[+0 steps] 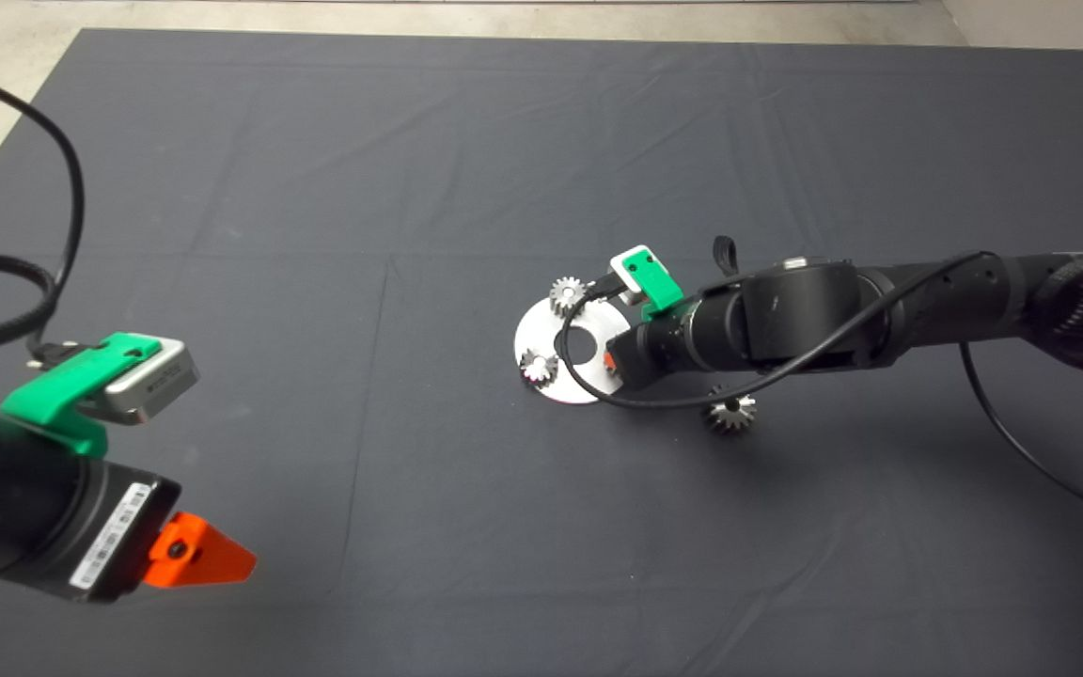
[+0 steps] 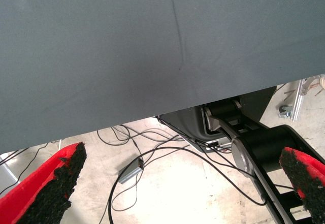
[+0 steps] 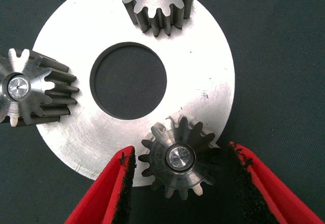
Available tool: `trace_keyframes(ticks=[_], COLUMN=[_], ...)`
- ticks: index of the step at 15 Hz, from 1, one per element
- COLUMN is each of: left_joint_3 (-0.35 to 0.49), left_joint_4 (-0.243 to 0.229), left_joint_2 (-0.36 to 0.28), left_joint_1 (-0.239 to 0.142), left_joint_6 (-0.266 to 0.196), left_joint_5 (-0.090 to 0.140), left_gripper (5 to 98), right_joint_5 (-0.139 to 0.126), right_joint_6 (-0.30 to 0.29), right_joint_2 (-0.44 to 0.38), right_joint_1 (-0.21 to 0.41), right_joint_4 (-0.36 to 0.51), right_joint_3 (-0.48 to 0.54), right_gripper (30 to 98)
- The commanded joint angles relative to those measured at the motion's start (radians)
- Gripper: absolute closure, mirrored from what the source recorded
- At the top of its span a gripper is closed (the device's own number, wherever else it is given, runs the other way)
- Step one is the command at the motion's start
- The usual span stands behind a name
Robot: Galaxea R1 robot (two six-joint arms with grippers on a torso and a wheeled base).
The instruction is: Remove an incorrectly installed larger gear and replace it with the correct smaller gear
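Right gripper (image 3: 181,152) hangs low over a round metal plate (image 3: 203,71), its two red fingers spread moderately and straddling the smaller gear (image 3: 180,159). One black pad (image 3: 126,176) sits just beside the teeth with a thin gap, and the other pad (image 3: 234,176) is at the teeth on the far side; whether it touches cannot be told.

Four gears show in all. Three of like size stand on the plate's rim, each on a shiny pin: the straddled one, a second gear (image 3: 28,94) and a third gear (image 3: 156,3), all dull grey steel with blunt straight teeth. The fourth, the larger gear (image 1: 731,412), lies alone on the dark mat (image 1: 316,188) just beside the plate, under the right arm, its teeth flared and bright.

The single plate is a flat brushed silver disc, lightly scratched, with one round centre hole.

Left gripper (image 1: 212,559) waits at the mat's lower left edge, fingers wide apart with nothing between them.
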Motion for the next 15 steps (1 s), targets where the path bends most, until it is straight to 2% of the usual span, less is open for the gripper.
trace_keyframes(ticks=[1,3,4,7,8,10,11,12,13,15], left_joint_3=[0.008,0.008,0.008,0.002,0.006,0.024,0.012,0.011,0.017,0.008], left_joint_4=[-0.018,-0.017,-0.018,-0.017,-0.017,-0.018,-0.018,-0.018,-0.018,-0.018], left_joint_2=[-0.001,-0.002,-0.005,-0.051,-0.051,-0.044,-0.053,-0.051,-0.048,-0.054], left_joint_1=[-0.01,-0.01,-0.01,-0.01,-0.01,-0.013,-0.013,-0.013,-0.013,-0.015], left_joint_6=[-0.002,-0.002,-0.002,0.004,0.002,0.007,0.009,0.012,0.02,0.029], left_joint_5=[0.002,0.002,0.002,0.002,0.003,0.005,0.003,-0.001,-0.015,-0.023], left_gripper=[5.5,5.5,5.5,5.5,5.5,5.5,5.5,5.5,5.5,5.5], right_joint_5=[-0.011,-0.028,-0.031,-0.031,-0.031,-0.031,-0.031,-0.03,-0.031,-0.037], right_joint_6=[0.01,0.015,0.039,0.053,0.057,0.06,0.098,0.147,0.166,0.173], right_joint_2=[-0.01,-0.024,-0.058,-0.143,-0.191,-0.264,-0.308,-0.358,-0.399,-0.434], right_joint_1=[0.059,0.114,0.148,0.236,0.257,0.292,0.31,0.311,0.307,0.309], right_joint_4=[0.018,0.027,0.042,0.268,0.358,0.57,0.659,0.717,0.735,0.782], right_joint_3=[0.068,0.12,0.142,0.224,0.248,0.343,0.406,0.449,0.47,0.499], right_gripper=[80.5,78.8,76.1,73.7,70.6,70.3,69.8,65.7,65.0,61.0])
